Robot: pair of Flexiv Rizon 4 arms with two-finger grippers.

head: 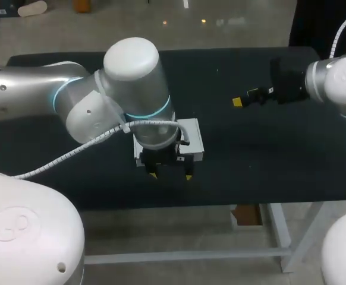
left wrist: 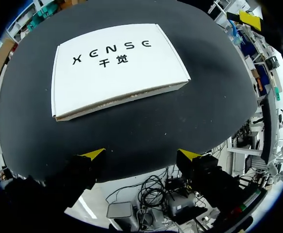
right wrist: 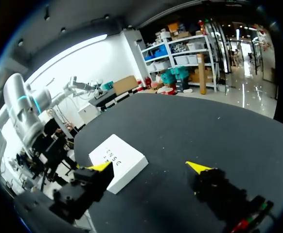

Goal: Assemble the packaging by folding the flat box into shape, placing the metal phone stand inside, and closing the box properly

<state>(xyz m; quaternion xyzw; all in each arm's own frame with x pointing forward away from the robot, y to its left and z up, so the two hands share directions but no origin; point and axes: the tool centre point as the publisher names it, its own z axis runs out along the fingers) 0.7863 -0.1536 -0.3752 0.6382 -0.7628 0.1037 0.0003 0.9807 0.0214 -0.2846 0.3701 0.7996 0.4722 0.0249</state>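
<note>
Left pincer [head: 171,176], seen from above, hangs over the near edge of a dark counter [head: 268,166], its two yellow tips apart and nothing between them. A white box [head: 194,138] lies on the counter just behind it, mostly hidden under the wrist of the left arm [head: 42,89]. The right pincer [head: 244,100] is well apart from the box, off toward the counter's right side, so the left arm is much the nearer one. From the left wrist, the box lies flat just ahead of the widely spread fingers, with its printed lid up and looking shut. Its long side runs crosswise to the gap between the fingers, and its near long edge faces them. That pincer touches nothing, and the counter's edge passes beneath it. From the right wrist, the right pincer is also spread wide and empty. The box sits farther ahead of it, off toward one fingertip, with one corner pointing toward this pincer. No phone stand shows in any view, so whether it is inside the box cannot be told.
</note>
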